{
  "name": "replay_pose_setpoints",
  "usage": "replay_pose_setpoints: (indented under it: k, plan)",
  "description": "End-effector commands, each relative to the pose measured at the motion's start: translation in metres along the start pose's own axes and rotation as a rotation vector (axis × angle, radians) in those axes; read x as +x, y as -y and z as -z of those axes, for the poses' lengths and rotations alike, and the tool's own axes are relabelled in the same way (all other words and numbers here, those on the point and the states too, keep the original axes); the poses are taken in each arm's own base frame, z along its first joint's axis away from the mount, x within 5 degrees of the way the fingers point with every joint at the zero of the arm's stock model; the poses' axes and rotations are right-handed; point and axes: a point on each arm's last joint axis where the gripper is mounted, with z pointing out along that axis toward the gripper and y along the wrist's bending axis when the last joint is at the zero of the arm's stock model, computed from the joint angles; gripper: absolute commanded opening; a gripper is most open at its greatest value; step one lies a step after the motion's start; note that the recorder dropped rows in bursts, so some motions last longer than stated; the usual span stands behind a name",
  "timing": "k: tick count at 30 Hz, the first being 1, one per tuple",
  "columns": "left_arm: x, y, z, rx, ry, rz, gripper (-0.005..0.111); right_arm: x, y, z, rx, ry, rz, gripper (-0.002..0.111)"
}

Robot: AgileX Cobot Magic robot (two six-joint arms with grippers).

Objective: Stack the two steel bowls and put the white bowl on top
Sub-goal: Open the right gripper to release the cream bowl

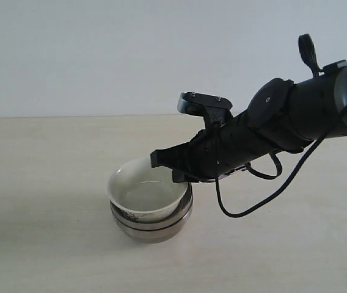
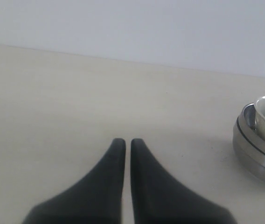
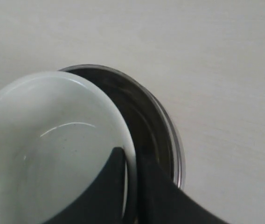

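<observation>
Two steel bowls [image 1: 152, 227] sit nested on the pale table, seen in the left wrist view as steel bowls [image 2: 256, 156] at the side. The white bowl [image 1: 144, 193] rests tilted inside the top one. My right gripper [image 1: 176, 173] is shut on the white bowl's rim, one finger inside the bowl and one outside. In the right wrist view the white bowl [image 3: 48, 144] covers most of the dark inside of the steel bowls [image 3: 153, 123], and the right gripper [image 3: 131, 158] pinches its rim. My left gripper [image 2: 124, 142] is shut on nothing, well up over bare table, away from the bowls.
The table [image 1: 45, 183] is a plain pale surface with a white wall behind it. The right arm [image 1: 295, 113] and its black cable [image 1: 265, 195] reach in from the right above the table.
</observation>
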Motion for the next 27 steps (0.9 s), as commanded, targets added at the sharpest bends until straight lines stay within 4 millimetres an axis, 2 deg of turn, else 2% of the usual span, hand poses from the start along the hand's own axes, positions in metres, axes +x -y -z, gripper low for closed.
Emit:
replay_pose_setpoints:
  k: [1,12,27]
  plan:
    - [0.0008,-0.0002,-0.0001,-0.002,0.003,0.001,0.004,-0.0015,-0.0002,0.0014,0.002,0.012,0.010,0.000]
    - [0.0008,-0.0002,-0.0001,-0.002,0.003,0.001,0.004,0.0049,0.0034,-0.0080,0.005,-0.029,0.018,0.000]
    - [0.0008,-0.0002,-0.0001,-0.002,0.003,0.001,0.004,0.0033,0.0041,-0.0079,0.013,-0.012,0.024,0.000]
